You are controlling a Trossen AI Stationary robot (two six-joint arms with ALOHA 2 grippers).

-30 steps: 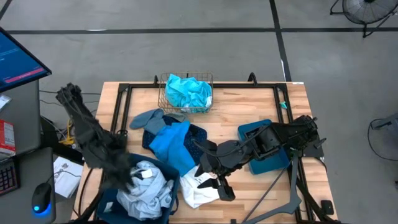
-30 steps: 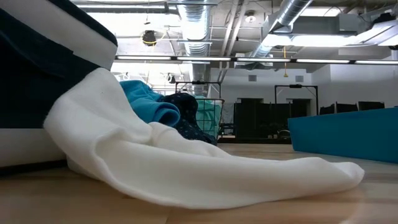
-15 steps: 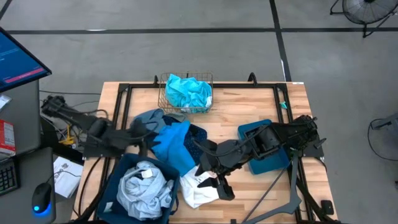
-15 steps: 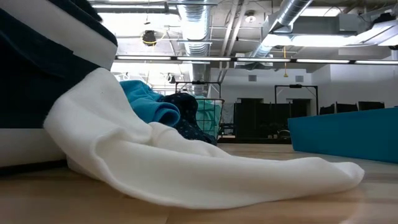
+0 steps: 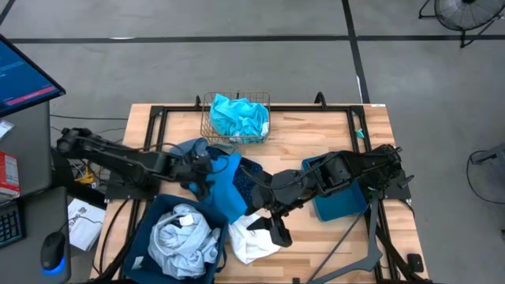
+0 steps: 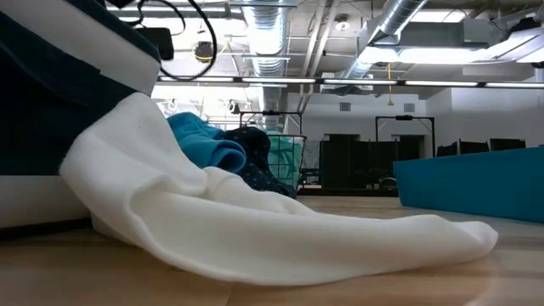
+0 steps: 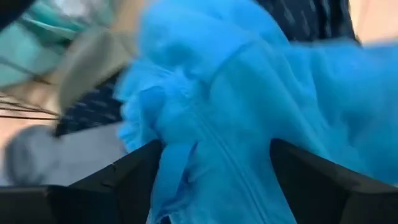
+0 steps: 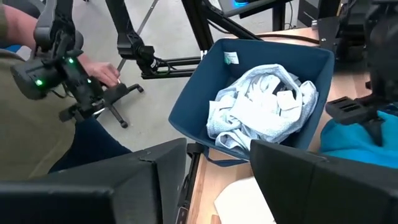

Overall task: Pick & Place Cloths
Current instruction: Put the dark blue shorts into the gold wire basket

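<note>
A bright blue cloth [image 5: 221, 188] lies mid-table over a navy dotted cloth [image 5: 251, 175], with a pale grey-blue cloth [image 5: 186, 150] on its far-left side. My left gripper [image 5: 203, 168] is open over the blue cloth [image 7: 236, 106], which fills the gap between its fingers [image 7: 124, 183]. A white cloth [image 5: 252, 241] lies flat near the table's near edge [image 6: 255, 229]. My right gripper [image 5: 274, 229] is open above its right part [image 8: 242, 200]. Turquoise cloth [image 5: 237, 117] sits in the gold wire basket. Grey cloths [image 5: 185, 237] fill the near-left bin. My left gripper comes at the bright blue cloth's left part [image 7: 186, 155] with open fingers on either side of a raised fold. The view is blurred, and I cannot tell whether the fingers touch it.
The gold wire basket [image 5: 207, 118] stands at the far edge. A dark teal bin [image 5: 142, 254] stands at the near-left corner, another [image 5: 341, 199] under my right arm. A person holding a control handle [image 8: 56, 68] stands beyond the table's near-left side. Bare wood shows at the far right [image 5: 316, 134].
My left arm has swung from above the near-left bin toward the table's middle and far side, and its gripper now sits low over the bright blue cloth. My right arm has shifted slightly toward the far-left over the white cloth. The cloths lie as before.
</note>
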